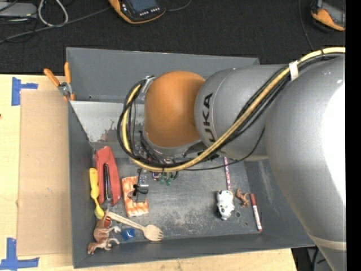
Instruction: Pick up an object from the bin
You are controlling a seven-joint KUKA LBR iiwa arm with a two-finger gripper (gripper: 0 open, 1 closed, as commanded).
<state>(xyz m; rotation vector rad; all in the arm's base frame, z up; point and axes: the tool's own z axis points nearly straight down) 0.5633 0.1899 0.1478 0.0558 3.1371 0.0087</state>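
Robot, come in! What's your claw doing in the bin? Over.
Gripper low over orange-and-white patterned block, bin's left side. Hold unconfirmed. Red tool and wooden spoon close beside it.

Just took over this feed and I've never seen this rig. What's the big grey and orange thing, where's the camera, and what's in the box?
One camera looks down into a grey bin from above, slightly sideways. The grey shape is the robot arm, reaching in from the right; the orange dome is its wrist cover. Beneath it the gripper hangs over a flat orange-and-white patterned piece at the left. Whether it grips anything, I cannot tell. Beside that lie a red tool, a yellow stick and a wooden fork; further right, a white spotted toy animal and a red pen.
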